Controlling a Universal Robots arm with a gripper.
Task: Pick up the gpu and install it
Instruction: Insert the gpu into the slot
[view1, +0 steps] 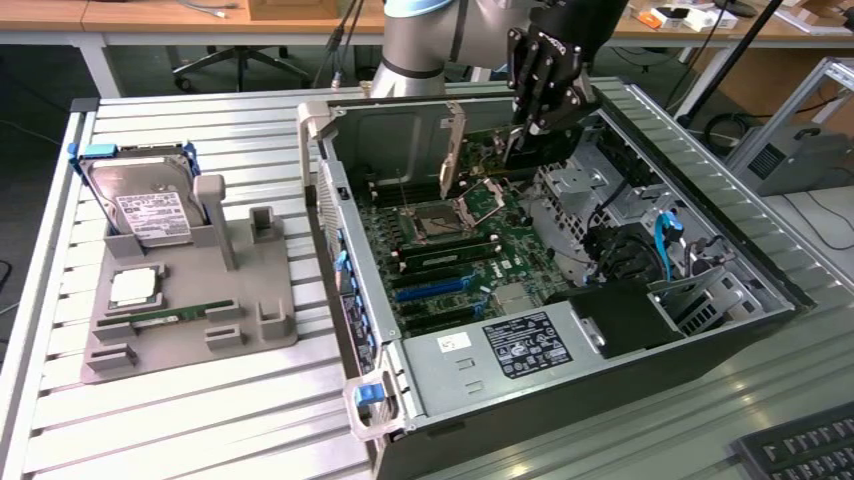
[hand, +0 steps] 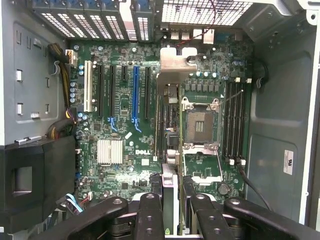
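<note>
Your gripper is clamped on the gpu, hanging edge-on above the motherboard; seating in a slot remains.

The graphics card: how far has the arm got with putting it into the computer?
Done: the gpu is lifted and held edge-on in the tool, inside the open computer case. In hand: it hangs above the motherboard. Left: it sits in no slot yet; the blue slot is empty.
</note>
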